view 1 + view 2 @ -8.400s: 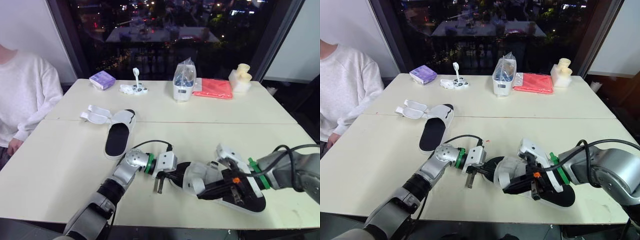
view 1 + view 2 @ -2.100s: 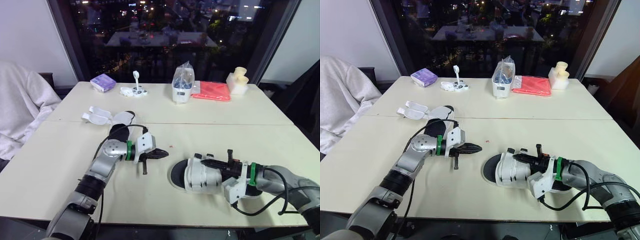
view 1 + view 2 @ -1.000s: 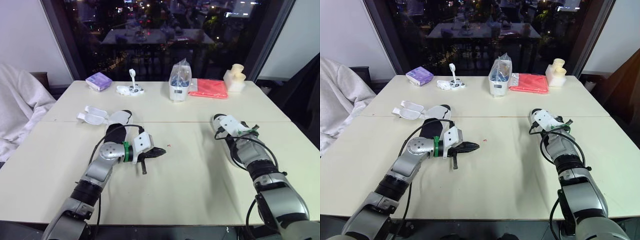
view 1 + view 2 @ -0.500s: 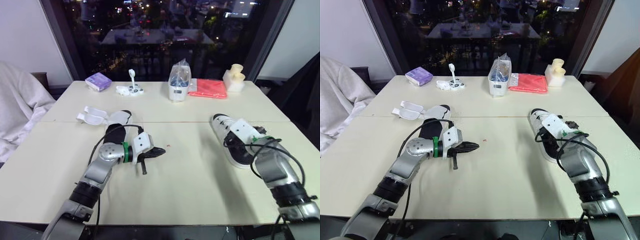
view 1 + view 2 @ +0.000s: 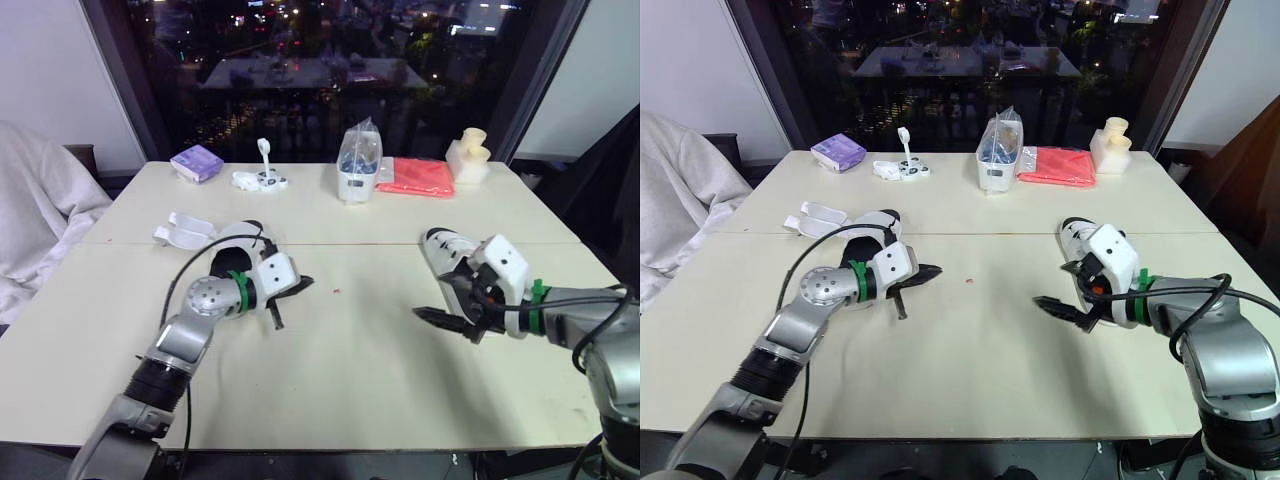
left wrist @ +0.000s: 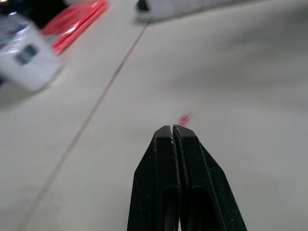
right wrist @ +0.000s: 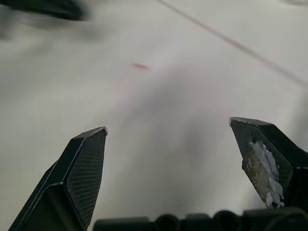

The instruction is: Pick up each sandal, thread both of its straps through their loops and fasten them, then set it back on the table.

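One white sandal (image 5: 440,245) with a black footbed lies flat on the right of the table, its straps closed over it. My right gripper (image 5: 432,316) hovers just left of it, jaws spread wide with nothing between them (image 7: 166,127), pointing toward the table's middle. The other sandal (image 5: 238,233) lies at the left, its two white straps (image 5: 182,228) flopped open to the side; my left arm hides most of its footbed. My left gripper (image 5: 300,283) is shut and empty (image 6: 172,128), just right of that sandal above bare tabletop.
Along the far edge stand a purple box (image 5: 197,160), a small white gadget (image 5: 263,179), a clear bagged container (image 5: 355,170), a red cloth (image 5: 415,177) and a cream object (image 5: 470,155). A white garment (image 5: 40,215) is at the left edge. A seam (image 5: 360,243) crosses the table.
My right gripper has let go of the right sandal, spread wide and swung left of it toward the table's middle. My left gripper has drawn back slightly toward the left sandal.
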Controlling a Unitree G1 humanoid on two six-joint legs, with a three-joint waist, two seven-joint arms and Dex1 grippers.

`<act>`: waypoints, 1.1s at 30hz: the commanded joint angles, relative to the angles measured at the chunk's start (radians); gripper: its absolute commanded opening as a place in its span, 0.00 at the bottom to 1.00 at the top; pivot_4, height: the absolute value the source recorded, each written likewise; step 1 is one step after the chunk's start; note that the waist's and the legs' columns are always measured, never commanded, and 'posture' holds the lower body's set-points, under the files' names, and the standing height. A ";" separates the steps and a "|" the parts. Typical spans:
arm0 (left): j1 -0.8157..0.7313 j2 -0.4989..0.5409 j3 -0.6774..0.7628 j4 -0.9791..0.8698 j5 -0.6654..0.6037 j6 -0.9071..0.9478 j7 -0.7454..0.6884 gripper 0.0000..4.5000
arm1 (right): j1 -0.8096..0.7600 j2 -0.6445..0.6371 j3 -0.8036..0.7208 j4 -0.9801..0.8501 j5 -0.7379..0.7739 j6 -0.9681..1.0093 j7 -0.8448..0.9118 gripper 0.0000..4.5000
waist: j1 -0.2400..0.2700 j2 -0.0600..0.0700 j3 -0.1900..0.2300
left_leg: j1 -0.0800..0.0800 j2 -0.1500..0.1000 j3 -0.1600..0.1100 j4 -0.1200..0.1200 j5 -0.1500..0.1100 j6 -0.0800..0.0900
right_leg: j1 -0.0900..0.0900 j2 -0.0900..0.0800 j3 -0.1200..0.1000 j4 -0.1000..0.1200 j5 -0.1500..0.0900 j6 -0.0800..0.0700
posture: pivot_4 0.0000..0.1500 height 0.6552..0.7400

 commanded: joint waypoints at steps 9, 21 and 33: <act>-0.073 0.152 -0.011 -0.080 0.347 0.104 0.198 0.65 | -0.057 0.023 0.049 0.005 0.169 0.022 -0.138 1.00 | 0.000 0.000 0.000 | 0.000 0.000 0.000 0.000 0.000 0.000 | -0.001 -0.001 0.000 0.000 0.000 0.000 | 1.00 1.00; -0.173 0.185 -0.072 0.111 0.488 0.063 0.221 0.99 | -0.069 0.014 0.090 0.036 0.231 -0.018 -0.241 1.00 | 0.003 0.000 0.000 | -0.001 -0.001 0.001 0.000 0.000 0.001 | -0.001 -0.001 0.000 0.000 0.000 0.000 | 1.00 1.00; -0.249 0.186 -0.128 0.302 0.518 0.000 0.199 0.99 | -0.058 0.001 0.101 0.040 0.257 -0.057 -0.308 1.00 | 0.002 0.000 0.000 | -0.001 -0.001 0.001 0.000 0.000 0.001 | -0.001 -0.001 0.000 0.000 0.000 0.000 | 1.00 1.00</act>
